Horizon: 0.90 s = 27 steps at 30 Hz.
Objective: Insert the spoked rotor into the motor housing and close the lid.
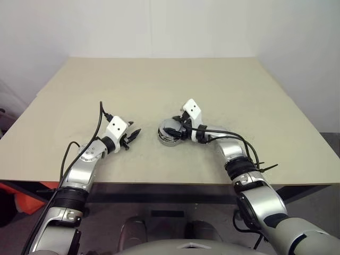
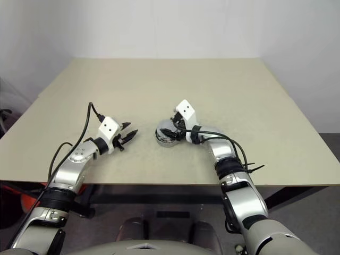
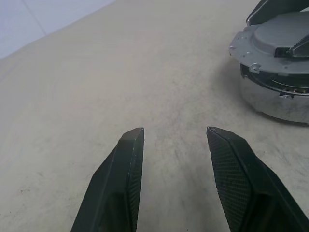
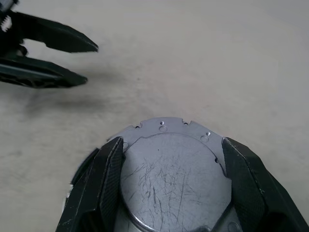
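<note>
Lid (image 4: pixel 171 176) tops motor housing (image 3: pixel 277 96); left hand (image 1: pixel 131 135) nearby.

Head stereo pair looking down over table (image 1: pixel 159 79), wrist cameras close-up

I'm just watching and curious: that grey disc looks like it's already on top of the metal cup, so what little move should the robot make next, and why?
Probably press the lid gently down and check that it sits flat. The right gripper has a finger on each side of the lid, which lies on the motor housing, yet the left wrist view shows a dark gap under its edge. The left gripper is open and apart from both.
</note>
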Each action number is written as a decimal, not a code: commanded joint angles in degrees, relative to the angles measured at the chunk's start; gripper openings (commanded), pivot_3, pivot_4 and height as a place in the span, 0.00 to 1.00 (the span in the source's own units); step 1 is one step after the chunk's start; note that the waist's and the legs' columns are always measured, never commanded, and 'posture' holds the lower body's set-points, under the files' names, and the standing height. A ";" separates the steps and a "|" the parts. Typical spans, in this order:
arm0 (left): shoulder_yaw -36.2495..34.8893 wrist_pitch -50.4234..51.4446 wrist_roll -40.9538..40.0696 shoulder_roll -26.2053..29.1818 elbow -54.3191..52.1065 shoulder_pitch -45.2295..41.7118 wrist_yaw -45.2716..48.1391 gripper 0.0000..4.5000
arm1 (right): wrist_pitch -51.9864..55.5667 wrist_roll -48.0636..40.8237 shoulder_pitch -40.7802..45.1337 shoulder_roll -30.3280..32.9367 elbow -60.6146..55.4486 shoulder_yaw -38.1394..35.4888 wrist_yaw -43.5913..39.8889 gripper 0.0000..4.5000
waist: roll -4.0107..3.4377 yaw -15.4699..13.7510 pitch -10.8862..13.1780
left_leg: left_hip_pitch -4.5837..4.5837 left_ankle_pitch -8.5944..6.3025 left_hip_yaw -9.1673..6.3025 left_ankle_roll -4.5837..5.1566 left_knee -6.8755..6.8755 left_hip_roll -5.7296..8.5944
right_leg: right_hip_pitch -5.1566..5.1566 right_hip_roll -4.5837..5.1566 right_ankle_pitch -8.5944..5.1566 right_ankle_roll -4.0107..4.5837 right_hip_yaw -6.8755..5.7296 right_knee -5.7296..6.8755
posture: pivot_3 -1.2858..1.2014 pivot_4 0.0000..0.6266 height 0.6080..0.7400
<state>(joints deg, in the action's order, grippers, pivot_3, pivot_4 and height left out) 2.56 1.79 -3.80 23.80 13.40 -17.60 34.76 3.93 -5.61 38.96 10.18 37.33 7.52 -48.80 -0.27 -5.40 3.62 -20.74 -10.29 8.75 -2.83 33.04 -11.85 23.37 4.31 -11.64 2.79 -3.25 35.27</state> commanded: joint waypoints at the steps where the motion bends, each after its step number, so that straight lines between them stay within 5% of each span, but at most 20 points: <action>1: -1.01 -0.41 -0.33 0.79 -1.81 -0.48 -0.01 0.49 | -1.08 -1.11 0.40 -0.08 -3.61 -0.40 -1.01 0.69 | 0.00 -0.01 0.00 | 0.00 0.00 0.00 0.00 0.00 0.00 | -0.01 0.00 0.00 0.00 0.00 0.00 | 0.52 0.00 1.00; 27: -0.96 -0.21 -0.14 0.93 -2.20 -0.09 -0.12 0.49 | -2.08 1.06 -1.55 2.52 -4.71 1.75 -4.57 0.69 | 0.00 -0.04 0.00 | 0.00 0.00 0.00 0.01 0.02 0.00 | -0.02 0.00 0.00 0.00 0.00 0.00 | 0.52 0.00 1.00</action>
<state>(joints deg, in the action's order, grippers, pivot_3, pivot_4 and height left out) 2.56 1.87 -3.78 23.85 13.32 -17.47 34.75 2.96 -3.94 36.73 12.00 34.83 9.59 -52.50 -0.26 -5.44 3.62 -20.74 -10.29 8.74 -2.82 33.07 -11.85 23.35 4.31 -11.64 2.79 -3.25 35.27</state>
